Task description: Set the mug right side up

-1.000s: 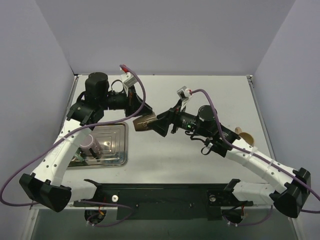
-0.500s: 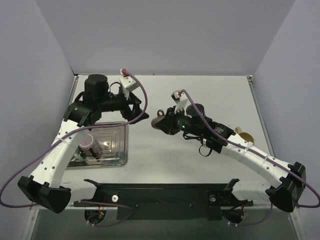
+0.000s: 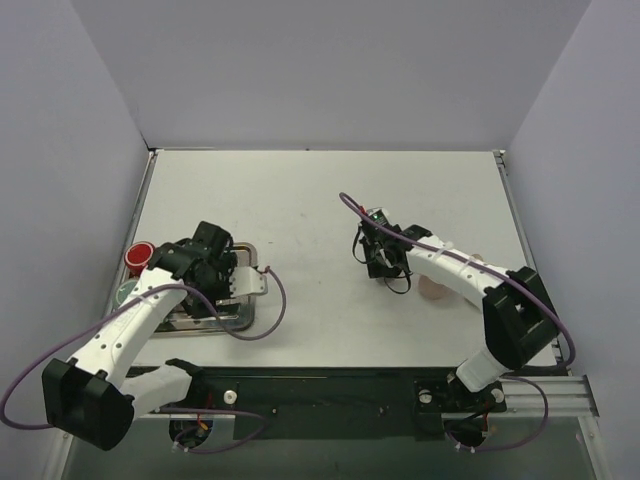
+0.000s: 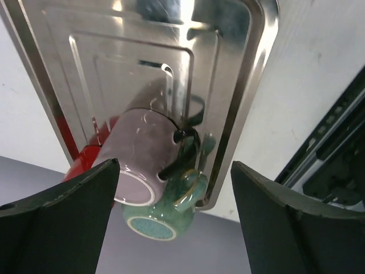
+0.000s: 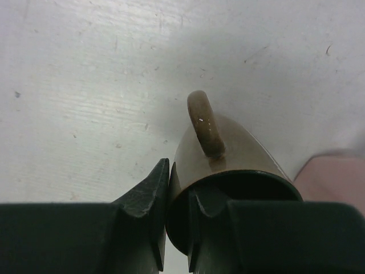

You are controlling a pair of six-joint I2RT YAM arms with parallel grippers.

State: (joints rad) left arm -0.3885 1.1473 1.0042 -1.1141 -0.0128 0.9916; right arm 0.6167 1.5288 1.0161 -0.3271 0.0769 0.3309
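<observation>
The brown mug [image 5: 228,151] is in the right wrist view, its opening facing the camera and its base toward the white table. Its handle [image 5: 204,123] points away from the wrist. My right gripper [image 5: 179,188] is shut on the mug's rim, one finger inside and one outside. Seen from above, the right gripper [image 3: 381,262] is right of the table's centre and hides the mug. My left gripper [image 4: 174,222] hangs open over the metal tray [image 4: 251,85], holding nothing. From above, the left gripper [image 3: 215,275] is over the tray's middle.
On the tray lie a lilac mug [image 4: 142,154] on its side and a green mug [image 4: 165,211]. A red cup [image 3: 139,256] sits at the tray's far left. A pink object [image 3: 437,288] lies on the table just right of the right gripper.
The left gripper let go of the brown mug and drew back over the tray. The right gripper shut on the mug's rim and carried it right and down toward the table.
</observation>
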